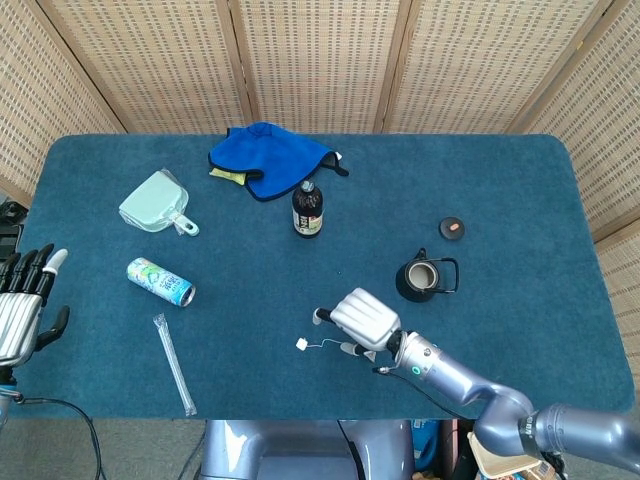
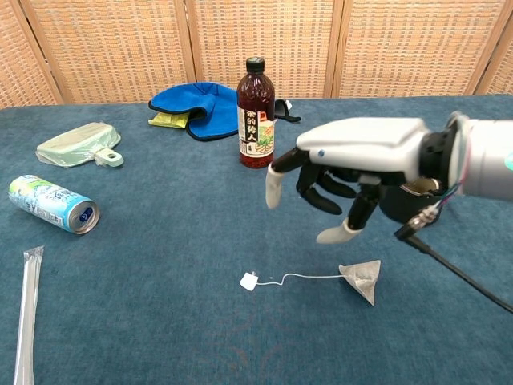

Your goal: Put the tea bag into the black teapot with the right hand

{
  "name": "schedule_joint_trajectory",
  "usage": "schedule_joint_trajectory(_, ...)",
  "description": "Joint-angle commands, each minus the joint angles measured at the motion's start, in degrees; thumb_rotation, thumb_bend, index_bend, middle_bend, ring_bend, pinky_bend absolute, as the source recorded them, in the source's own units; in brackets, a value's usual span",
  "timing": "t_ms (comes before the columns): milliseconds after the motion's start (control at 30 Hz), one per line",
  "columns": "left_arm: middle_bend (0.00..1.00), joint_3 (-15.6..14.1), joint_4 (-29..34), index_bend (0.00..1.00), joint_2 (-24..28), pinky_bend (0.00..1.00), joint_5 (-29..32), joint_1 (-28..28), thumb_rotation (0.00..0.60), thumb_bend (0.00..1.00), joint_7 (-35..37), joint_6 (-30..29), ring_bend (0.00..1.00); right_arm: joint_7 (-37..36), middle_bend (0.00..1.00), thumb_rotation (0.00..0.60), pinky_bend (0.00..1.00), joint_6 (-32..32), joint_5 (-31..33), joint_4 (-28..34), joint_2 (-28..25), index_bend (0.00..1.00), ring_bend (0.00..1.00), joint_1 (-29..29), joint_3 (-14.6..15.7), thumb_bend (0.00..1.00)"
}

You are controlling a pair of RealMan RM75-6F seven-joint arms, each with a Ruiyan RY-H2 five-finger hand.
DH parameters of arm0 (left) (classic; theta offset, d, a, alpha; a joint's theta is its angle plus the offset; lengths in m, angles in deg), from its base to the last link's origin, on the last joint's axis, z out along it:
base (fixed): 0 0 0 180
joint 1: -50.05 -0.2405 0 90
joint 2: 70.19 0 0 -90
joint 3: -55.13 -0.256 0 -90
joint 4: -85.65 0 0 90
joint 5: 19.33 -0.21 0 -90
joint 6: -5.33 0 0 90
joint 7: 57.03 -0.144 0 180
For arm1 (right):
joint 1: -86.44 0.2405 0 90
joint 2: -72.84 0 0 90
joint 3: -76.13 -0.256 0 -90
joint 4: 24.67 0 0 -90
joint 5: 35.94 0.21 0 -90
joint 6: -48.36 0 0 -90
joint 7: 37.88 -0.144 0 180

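Silver-backed right hand (image 2: 361, 164), black fingers (image 2: 319, 199) (white-tipped), grey forearm, thin black cable, similar left hand (image 1: 20, 310)

Your right hand (image 2: 353, 172) is hovering palm down, fingers (image 2: 274, 186) spread and curled downward, holding nothing. Your left hand (image 1: 20, 305) sits way off to the side, fingers straight and apart, empty too.

Bottle (image 1: 307, 209) left of teapot (image 1: 419, 279)

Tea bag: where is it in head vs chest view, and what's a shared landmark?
Head view: tea bag is mostly hidden under the right hand; its string tag shows lower centre.
Chest view: lower right of centre, clear below the hand.
Shared landmark: dark bottle.
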Motion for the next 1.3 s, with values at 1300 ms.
schedule_joint_trajectory(1300,0.0,-1.0,-2.0,0.0,-0.8,0.0,3.1,-0.1,0.6,0.48,0.7,1.2,0.0,8.8,0.88,0.6,0.98,-1.6,8.5,-15.1,16.2,0.48,0.87,6.9,2.3,0.44)
